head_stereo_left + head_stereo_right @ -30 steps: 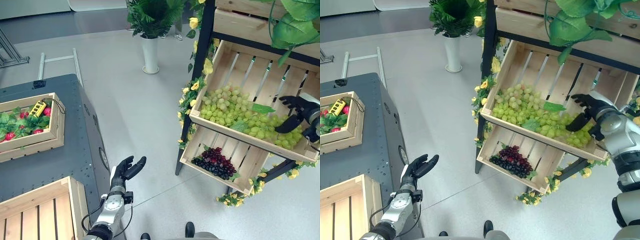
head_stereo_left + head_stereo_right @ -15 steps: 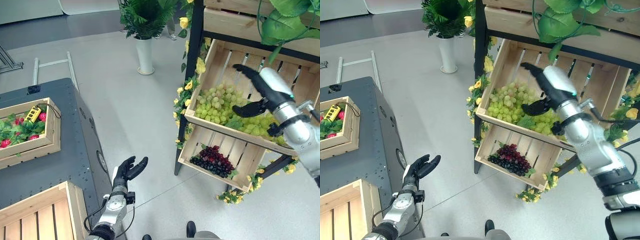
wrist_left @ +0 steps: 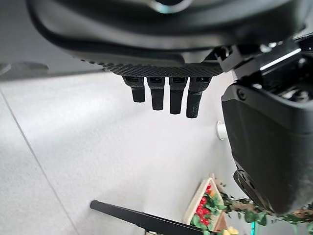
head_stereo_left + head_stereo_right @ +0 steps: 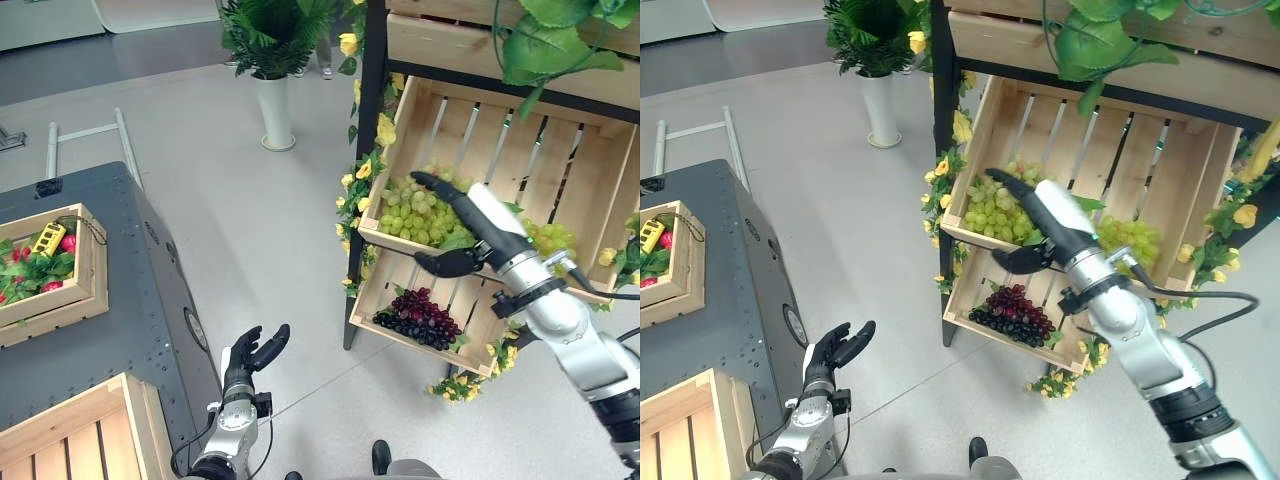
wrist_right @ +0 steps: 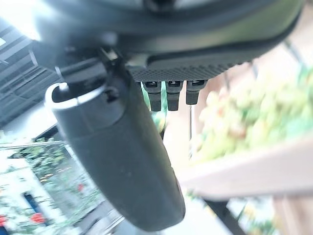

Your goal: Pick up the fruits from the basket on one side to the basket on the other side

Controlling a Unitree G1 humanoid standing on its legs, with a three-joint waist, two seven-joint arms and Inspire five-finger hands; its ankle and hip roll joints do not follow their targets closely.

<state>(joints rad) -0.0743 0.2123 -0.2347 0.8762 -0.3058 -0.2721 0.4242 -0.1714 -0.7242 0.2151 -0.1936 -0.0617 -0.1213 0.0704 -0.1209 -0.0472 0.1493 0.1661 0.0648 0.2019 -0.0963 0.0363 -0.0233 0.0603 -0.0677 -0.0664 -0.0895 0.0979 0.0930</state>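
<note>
Right hand (image 4: 470, 228): fingers straight, thumb spread, holding nothing; it hovers at the front edge of the upper crate (image 4: 500, 150), at about 3 o'clock in the head view, apparently lining up on the fruit.
Green grapes (image 4: 412, 210): heaped in the tilted upper crate, none lifted yet.
Lower crate (image 4: 395, 340): tilted outward for easy reach; holds dark grapes (image 4: 420, 317).
Left hand (image 4: 250, 355): relaxed and empty at 6 o'clock, idle above the floor.
Empty crate (image 4: 90, 445): at 7 o'clock on the grey table (image 4: 140, 290), the likely destination.
Far crate (image 4: 88, 262): at 9 o'clock, with red fruit and leaves.
</note>
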